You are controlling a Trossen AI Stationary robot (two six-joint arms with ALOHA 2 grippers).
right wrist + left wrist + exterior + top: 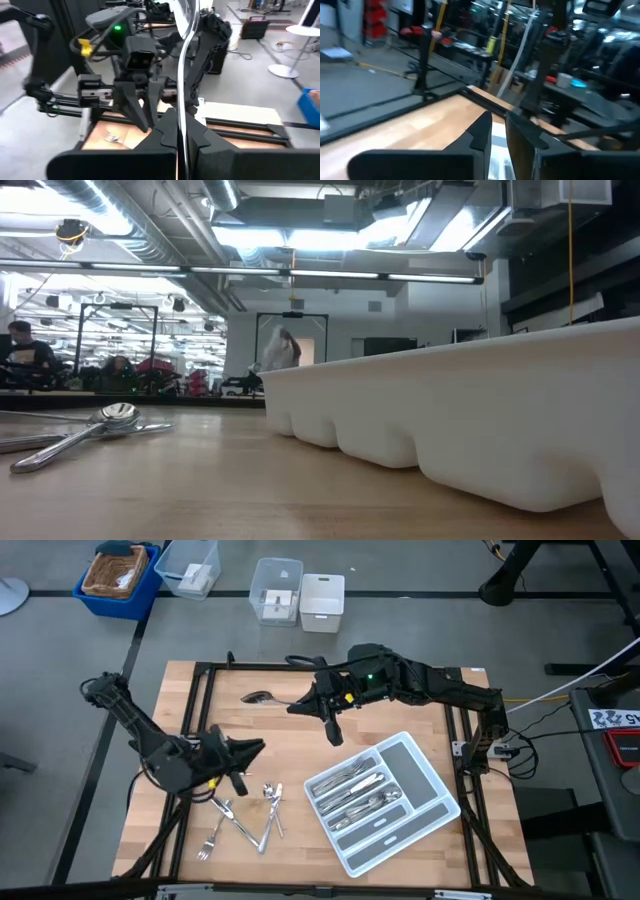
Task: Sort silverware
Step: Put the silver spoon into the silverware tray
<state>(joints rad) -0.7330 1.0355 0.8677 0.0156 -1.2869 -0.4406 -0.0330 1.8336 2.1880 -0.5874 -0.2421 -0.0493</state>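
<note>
My right gripper [297, 705] hangs over the table's far middle, shut on a spoon [262, 698] that sticks out toward the left. Above the near left part, my left gripper [258, 748] points level toward the right. Nothing sits in the narrow gap between its fingers. Beneath it, a loose pile of forks and spoons [245, 818] lies flat on the wood. The light grey tray [440, 802] lies at the near right. Several pieces [355, 790] lie in its long compartments. My left gripper [499, 125] holds nothing between its two fingers, which point level toward the table's right. My right gripper [179, 127] pinches the spoon's handle [181, 112] between its two fingers. They come about level from the table's right and lie along the handle. The spoon reaches out past the fingertips, bowl [258, 697] foremost, lifted clear of the table.
A black frame [200, 700] borders the tabletop. Beyond the far edge, on the floor, stand clear boxes [275, 590], a white box [322, 602] and a blue bin [118, 575]. A spoon and a knife lie left of the tray wall [480, 410]. People show far back in the room.
</note>
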